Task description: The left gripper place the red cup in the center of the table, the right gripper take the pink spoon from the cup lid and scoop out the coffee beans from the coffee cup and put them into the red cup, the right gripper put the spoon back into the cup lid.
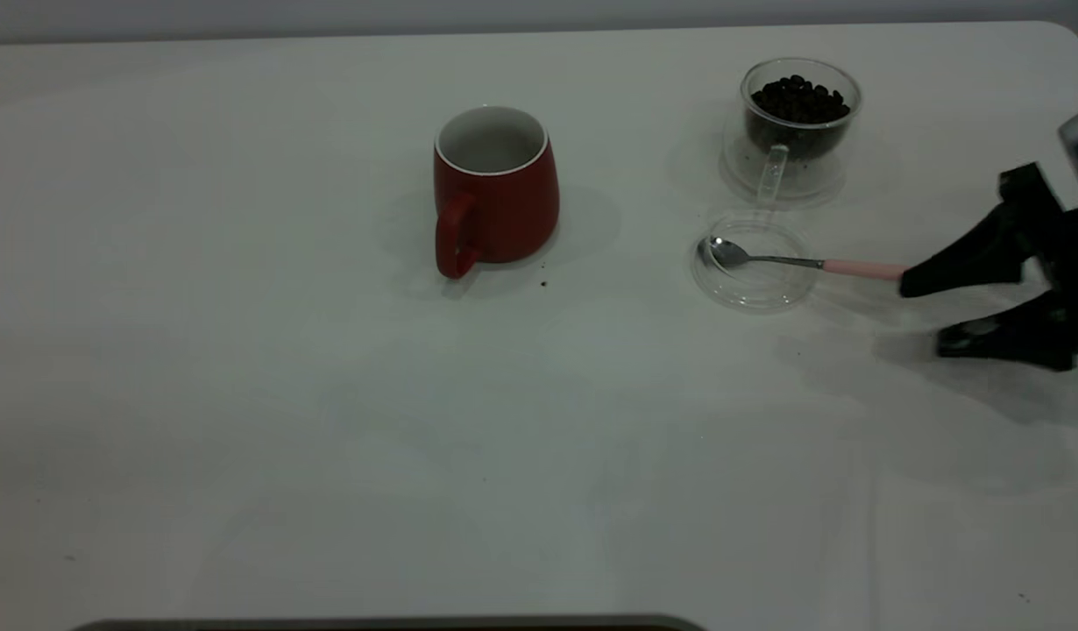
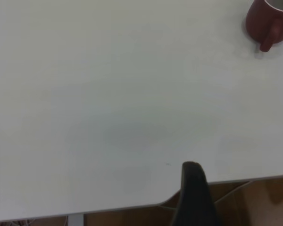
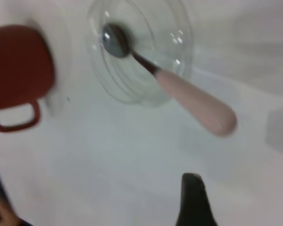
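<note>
Right gripper (image 1: 920, 307) open, empty, at the spoon's handle end

Landmark, cup lid (image 1: 753, 263): pink spoon (image 1: 802, 261) lies bowl inside it, handle overhanging toward the gripper; light, stiff, probably slippery, best pinched mid-handle; coffee cup (image 1: 793, 123) with coffee beans (image 1: 800, 98) just beyond; red cup (image 1: 495, 188) well aside, mid-table.

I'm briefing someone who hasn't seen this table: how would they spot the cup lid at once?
On the white table, look right of the red cup, just in front of the coffee cup of beans. The cup lid is the flat clear disc there. Unlike the taller glass cup, it holds the pink spoon's bowl.
</note>
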Action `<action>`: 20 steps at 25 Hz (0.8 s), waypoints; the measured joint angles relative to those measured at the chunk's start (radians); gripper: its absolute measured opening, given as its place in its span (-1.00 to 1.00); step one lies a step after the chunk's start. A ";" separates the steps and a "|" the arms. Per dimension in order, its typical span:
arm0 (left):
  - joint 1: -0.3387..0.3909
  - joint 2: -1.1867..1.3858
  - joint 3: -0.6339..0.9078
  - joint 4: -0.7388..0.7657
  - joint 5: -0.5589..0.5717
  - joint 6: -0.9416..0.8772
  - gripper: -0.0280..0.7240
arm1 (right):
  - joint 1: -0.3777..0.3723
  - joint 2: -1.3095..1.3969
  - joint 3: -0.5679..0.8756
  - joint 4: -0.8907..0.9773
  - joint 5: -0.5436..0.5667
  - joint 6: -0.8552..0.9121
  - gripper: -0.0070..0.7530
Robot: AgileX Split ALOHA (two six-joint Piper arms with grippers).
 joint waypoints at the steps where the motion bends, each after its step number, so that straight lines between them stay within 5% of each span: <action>1: 0.000 0.000 0.000 0.000 0.000 0.000 0.59 | 0.000 -0.043 0.000 -0.067 -0.023 0.069 0.47; 8: 0.000 0.000 0.000 0.000 0.000 0.000 0.59 | 0.000 -0.393 0.002 -0.620 -0.041 0.600 0.47; 16: 0.000 0.000 0.000 0.000 0.000 0.000 0.59 | 0.000 -0.774 0.031 -1.057 0.224 1.016 0.47; 20: 0.000 0.000 0.000 0.000 0.000 0.000 0.59 | 0.000 -0.993 0.130 -1.150 0.265 1.086 0.47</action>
